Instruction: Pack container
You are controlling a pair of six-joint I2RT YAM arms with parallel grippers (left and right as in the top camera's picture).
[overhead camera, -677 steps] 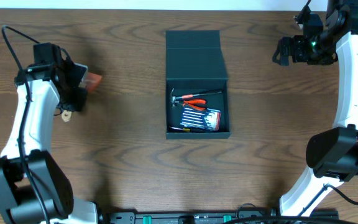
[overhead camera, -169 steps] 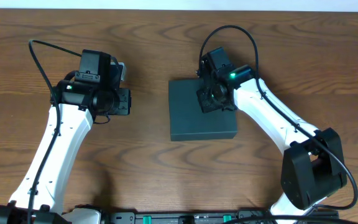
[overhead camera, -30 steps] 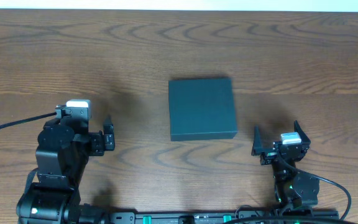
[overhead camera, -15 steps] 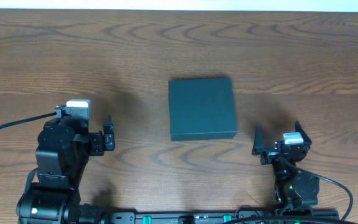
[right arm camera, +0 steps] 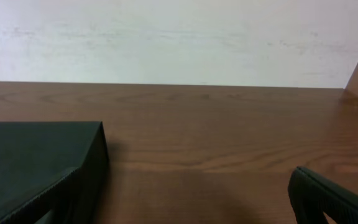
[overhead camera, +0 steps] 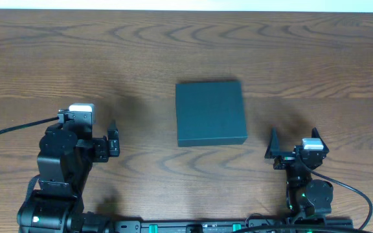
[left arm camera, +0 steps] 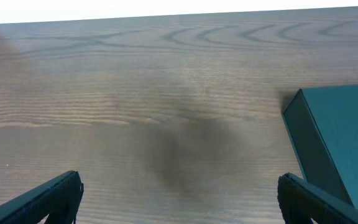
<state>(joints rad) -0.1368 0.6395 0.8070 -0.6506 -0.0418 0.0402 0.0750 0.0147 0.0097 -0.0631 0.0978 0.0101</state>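
Note:
The container point(overhead camera: 211, 113), a dark teal-green box, lies in the middle of the table with its lid down flat. Nothing of its inside shows. My left gripper point(overhead camera: 79, 133) is pulled back at the near left, well apart from the box, jaws wide open and empty. Its wrist view has the container point(left arm camera: 340, 137) at the right edge, beyond the open left gripper point(left arm camera: 180, 190). My right gripper point(overhead camera: 295, 149) sits at the near right, just past the box's front right corner, also open and empty. In its wrist view the container point(right arm camera: 36, 152) fills the lower left, beside the right gripper point(right arm camera: 179, 202).
Brown wood-grain table point(overhead camera: 109, 52) all round the box. A white wall point(right arm camera: 179, 37) rises behind the table's far edge. A black rail point(overhead camera: 193, 226) runs along the near edge between the two arm bases.
The right gripper has moved back toward the near side and settled nearer its base. The left arm has moved up and back, and the box has been closed.

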